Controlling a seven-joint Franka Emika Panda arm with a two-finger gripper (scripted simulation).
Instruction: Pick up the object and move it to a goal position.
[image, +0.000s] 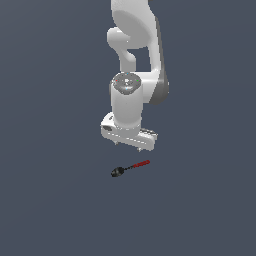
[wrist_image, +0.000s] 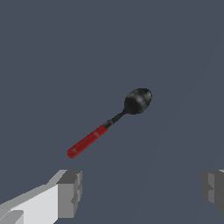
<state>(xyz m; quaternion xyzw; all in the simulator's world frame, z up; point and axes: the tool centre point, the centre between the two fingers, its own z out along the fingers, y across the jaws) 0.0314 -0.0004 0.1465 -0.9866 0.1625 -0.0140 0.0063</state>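
A plain, dark slate-blue surface (image: 55, 210) is filling the whole exterior view, running unbroken from the near edge to the far edge and from left to right. Even, soft light is falling on it. In the wrist view the same flat grey-blue ground is spreading behind everything, showing only faint streaks.

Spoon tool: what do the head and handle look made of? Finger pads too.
Spoon tool: the black head has soft speckled highlights, so probably glossy plastic or coated metal; the red handle looks like matte plastic or rubber. Finger pads of the open end effector: flat grey blocks, apparently matte rubber. It is a render, so these are guesses.
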